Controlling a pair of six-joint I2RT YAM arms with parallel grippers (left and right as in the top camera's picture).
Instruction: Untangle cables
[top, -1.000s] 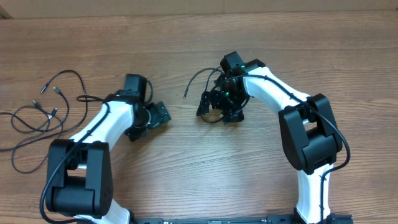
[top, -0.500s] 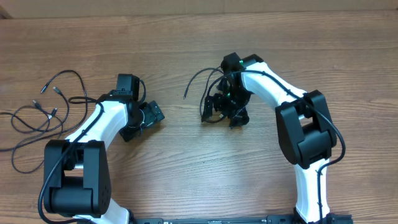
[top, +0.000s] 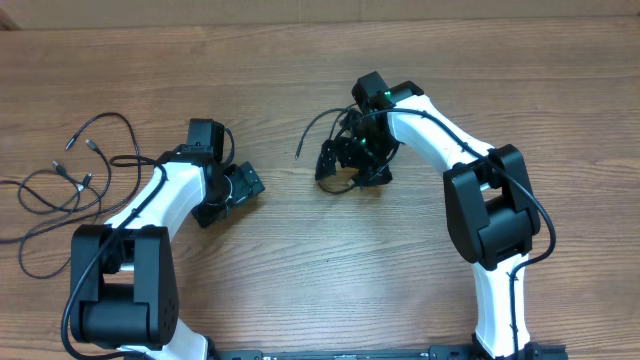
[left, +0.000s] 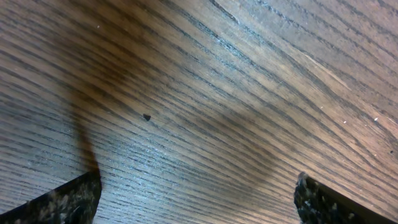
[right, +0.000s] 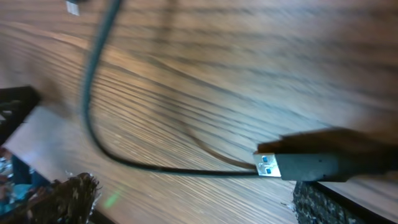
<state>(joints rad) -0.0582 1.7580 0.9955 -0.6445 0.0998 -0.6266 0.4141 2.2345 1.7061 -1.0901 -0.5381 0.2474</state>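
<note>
Holding nothing: left pincer (top: 243, 186), right pincer (top: 345, 163), both wide open. One cable (right: 87, 118) just under right pincer, other cables (top: 60, 190) far left of it. Could slip off that thin cable, closing on bare worktop (top: 300, 290).

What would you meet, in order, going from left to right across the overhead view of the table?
In order: heap of black cables → left gripper → free end of a single cable → right gripper → right arm's black elbow.
</note>
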